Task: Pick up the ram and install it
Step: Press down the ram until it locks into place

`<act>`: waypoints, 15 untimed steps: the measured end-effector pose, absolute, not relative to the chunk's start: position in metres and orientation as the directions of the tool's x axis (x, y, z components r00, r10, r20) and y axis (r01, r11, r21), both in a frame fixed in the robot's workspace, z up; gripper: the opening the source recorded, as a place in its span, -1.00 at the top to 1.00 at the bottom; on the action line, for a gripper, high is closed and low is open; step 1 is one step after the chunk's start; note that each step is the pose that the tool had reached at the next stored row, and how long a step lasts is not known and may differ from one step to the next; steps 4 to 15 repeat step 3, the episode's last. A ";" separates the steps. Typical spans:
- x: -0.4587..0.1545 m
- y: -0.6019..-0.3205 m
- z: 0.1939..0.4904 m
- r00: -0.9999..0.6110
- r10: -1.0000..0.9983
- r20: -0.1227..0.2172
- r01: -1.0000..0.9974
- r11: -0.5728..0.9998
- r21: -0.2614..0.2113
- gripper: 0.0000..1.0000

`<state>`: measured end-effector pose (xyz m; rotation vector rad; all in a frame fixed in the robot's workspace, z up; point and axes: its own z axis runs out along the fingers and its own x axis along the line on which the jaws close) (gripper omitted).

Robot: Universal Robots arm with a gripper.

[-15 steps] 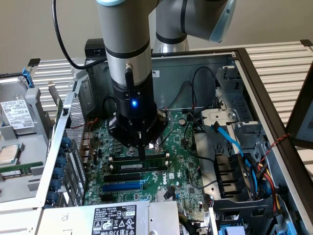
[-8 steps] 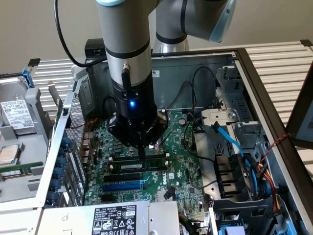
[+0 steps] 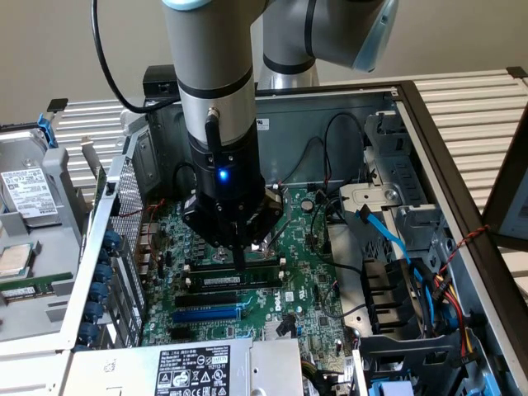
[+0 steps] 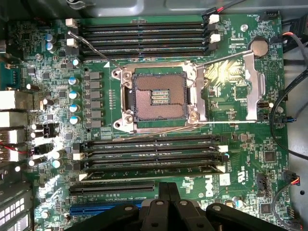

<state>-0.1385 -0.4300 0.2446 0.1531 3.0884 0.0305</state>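
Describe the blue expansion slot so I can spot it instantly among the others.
Find the green motherboard in the open case, then its square CPU socket. From the socket towards the jaws, pass the long black slots; the blue expansion slot lies right after them, the one bright blue slot among black ones.

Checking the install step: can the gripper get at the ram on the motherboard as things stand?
Probably yes. The gripper, shut, stands directly over the ram with nothing between them; the cables lie off toward the exterior view's right.
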 end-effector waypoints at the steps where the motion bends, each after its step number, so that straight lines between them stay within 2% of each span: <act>1: -0.139 -0.430 0.245 -0.994 0.099 -0.048 0.098 0.995 0.022 0.79; 15: -0.138 -0.430 0.245 -0.994 0.099 -0.048 0.098 0.995 0.022 0.79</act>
